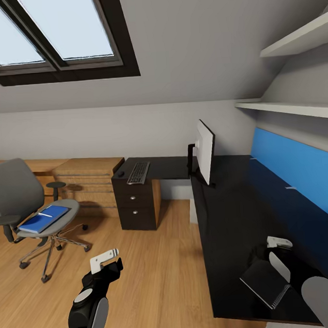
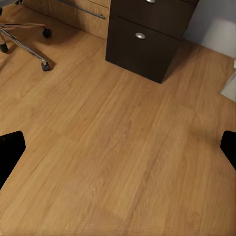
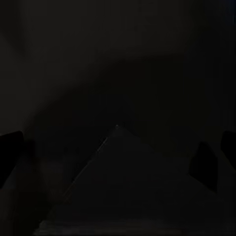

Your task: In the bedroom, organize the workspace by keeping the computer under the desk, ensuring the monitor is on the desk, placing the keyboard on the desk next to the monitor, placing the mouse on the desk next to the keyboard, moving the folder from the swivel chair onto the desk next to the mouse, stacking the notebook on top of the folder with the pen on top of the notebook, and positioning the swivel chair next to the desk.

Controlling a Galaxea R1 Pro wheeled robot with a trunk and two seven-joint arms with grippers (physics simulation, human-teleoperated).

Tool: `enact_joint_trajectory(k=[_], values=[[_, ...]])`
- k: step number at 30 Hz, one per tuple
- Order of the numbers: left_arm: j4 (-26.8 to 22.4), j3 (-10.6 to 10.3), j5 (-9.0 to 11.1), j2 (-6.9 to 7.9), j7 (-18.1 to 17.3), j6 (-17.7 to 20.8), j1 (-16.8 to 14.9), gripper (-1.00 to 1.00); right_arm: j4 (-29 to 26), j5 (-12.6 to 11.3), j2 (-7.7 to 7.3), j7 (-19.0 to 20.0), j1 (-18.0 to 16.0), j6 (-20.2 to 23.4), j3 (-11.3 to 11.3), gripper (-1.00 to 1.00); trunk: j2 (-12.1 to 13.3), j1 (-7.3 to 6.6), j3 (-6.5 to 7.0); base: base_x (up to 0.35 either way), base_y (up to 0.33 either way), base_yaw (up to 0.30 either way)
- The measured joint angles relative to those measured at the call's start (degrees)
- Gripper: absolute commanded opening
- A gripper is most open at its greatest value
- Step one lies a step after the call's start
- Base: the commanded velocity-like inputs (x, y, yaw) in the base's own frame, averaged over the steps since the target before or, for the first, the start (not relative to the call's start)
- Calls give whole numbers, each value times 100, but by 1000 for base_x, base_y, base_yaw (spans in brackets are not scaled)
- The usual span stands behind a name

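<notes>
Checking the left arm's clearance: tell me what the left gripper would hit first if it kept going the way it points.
Probably the bare wooden floor: the left gripper points down at open planks, short of the dark drawer unit and the swivel chair's wheeled base. Depth is uncertain.

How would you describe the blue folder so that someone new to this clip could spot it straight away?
Start at the grey swivel chair on the wooden floor, in the head view left of the dark drawer unit. On its seat lies the flat blue folder, with a thin white pen-like stick on top. It is the only bright blue item off the black desk, unlike the blue wall panel behind that desk.
</notes>
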Motion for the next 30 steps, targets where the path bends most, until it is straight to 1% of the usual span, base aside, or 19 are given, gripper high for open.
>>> enact_joint_trajectory(k=[5,16,24,30], values=[[1,0,0,1,0,2,0,100,-9,14,0,-1,1,13,0,100,0,1,0,-238,0,0],[41,0,10,-7,0,2,0,100,-10,20,0,-14,1,11,3,100,0,-1,0,-31,0,0],[44,0,9,-7,-1,2,0,100,-8,8,0,-7,1,6,10,100,0,1,0,-195,-24,0],[45,0,9,-7,0,2,0,100,-9,15,6,-10,1,3,10,100,0,-1,0,-77,-8,0]])
